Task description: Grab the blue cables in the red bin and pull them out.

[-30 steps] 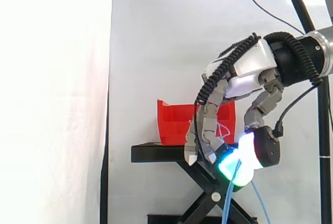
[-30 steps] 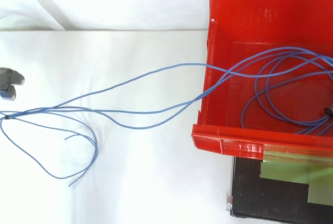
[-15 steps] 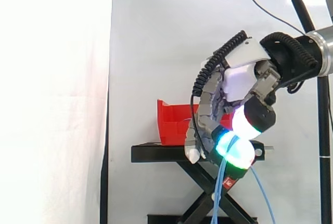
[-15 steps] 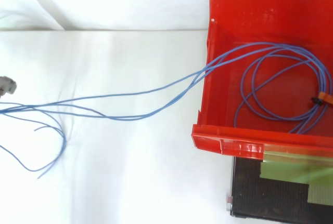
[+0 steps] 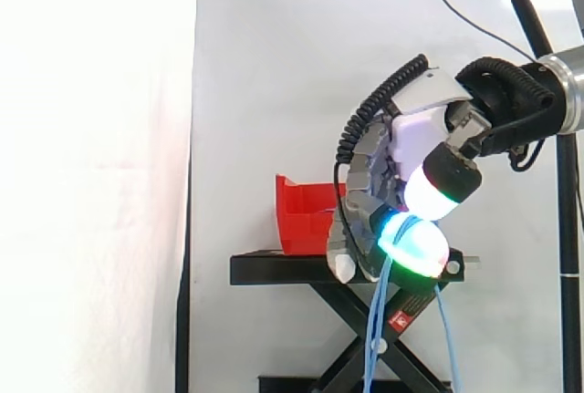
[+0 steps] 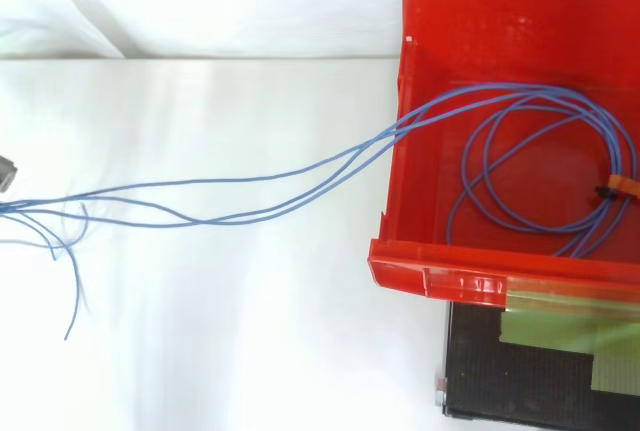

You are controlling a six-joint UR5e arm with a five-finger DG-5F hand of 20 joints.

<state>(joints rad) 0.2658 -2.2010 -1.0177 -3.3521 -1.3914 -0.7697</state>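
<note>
Room: a white curtain hangs behind everything; a black pole stands at the right.
Surface: the black top of a scissor stand carries the red bin.
Hand: its fingers are curled, with glowing fingertips pinching the blue cables, before the stand's right end, well away from the bin.
Blue cables: they lie looped inside the bin; several strands cross one wall and stretch across to the hand, and loose ends dangle below it.
</note>
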